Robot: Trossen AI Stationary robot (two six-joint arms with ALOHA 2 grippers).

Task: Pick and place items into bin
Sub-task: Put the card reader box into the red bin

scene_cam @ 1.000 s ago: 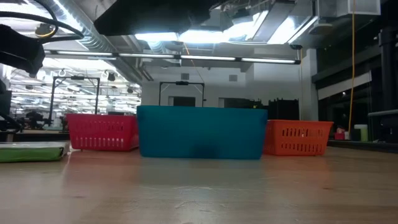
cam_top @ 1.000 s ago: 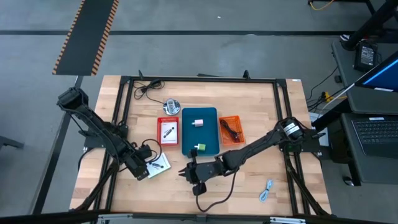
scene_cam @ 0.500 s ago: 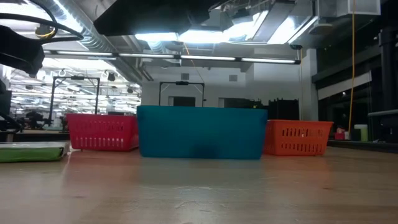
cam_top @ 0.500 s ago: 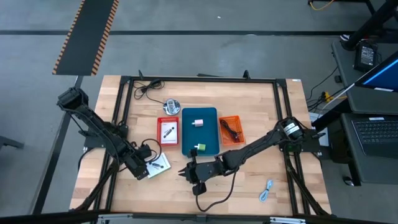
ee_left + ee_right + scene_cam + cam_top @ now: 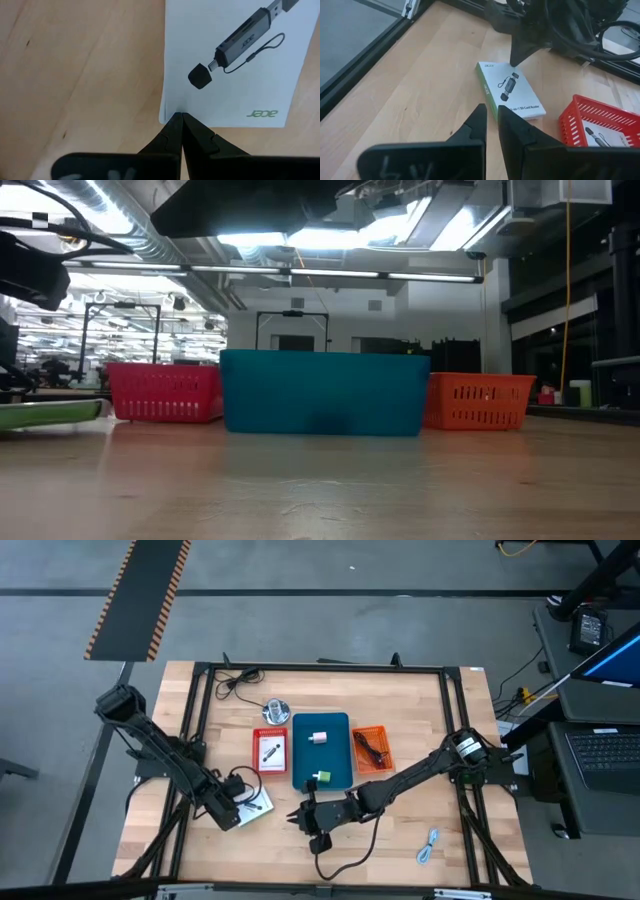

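The wooden table (image 5: 420, 710) fills the overhead shot, with three bins lined up across its middle: the big teal bin (image 5: 321, 750) in the centre, the red basket (image 5: 270, 750) touching its left side, the orange basket (image 5: 372, 750) on its right. Left arm reaches in from the far left, and its left gripper (image 5: 243, 808) sits at the near-left of the table, fingers pinched together right on the edge of a white boxed card reader (image 5: 232, 60) — tips closed onto the box's rim in the wrist view, and from table height the box (image 5: 50, 413) looks tipped up at one end. Right arm stretches across from the right side; the right gripper (image 5: 298, 821) hangs just in front of the teal bin, fingers nearly together with only a thin slit between them, holding nothing. Inside the teal bin lie a pale block (image 5: 318, 737) at the far end and a tiny green cube (image 5: 322, 777) at the near end. A second white card (image 5: 270, 751) rests in the red basket, a dark coiled cable (image 5: 371, 748) in the orange one. A blue-white cable (image 5: 430, 845) lies loose near the right front, a black cable (image 5: 235, 680) at the far left, and a silver round object (image 5: 275, 709) just behind the red basket.
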